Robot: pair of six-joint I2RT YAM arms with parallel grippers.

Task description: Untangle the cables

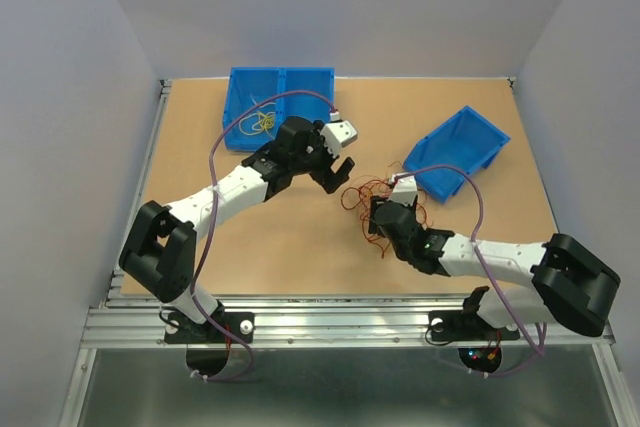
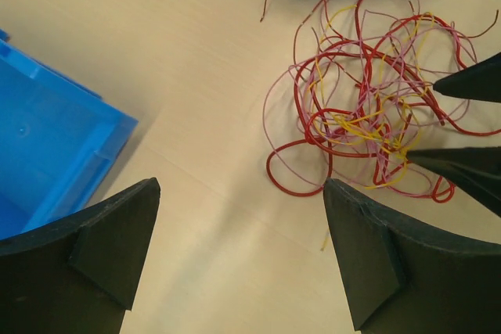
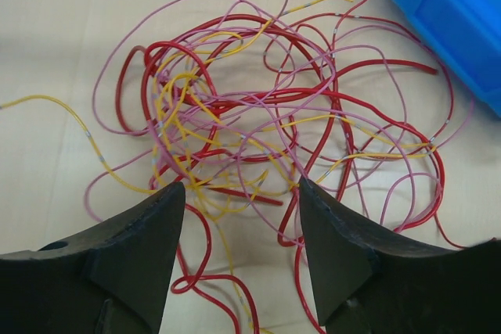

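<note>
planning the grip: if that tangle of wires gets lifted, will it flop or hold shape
Probably flops: the wires lie in thin, loose loops, so they would likely sag. Red, yellow and pink strands cross many times, so one pull likely drags the whole clump. It looks light; a push probably slides it.

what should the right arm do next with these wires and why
Probably lower the right tool slightly and close on the cables beneath it: it is open, straddling the tangle's near edge, while the open left tool hangs over the table beside the tangle, gripping nothing.
</note>
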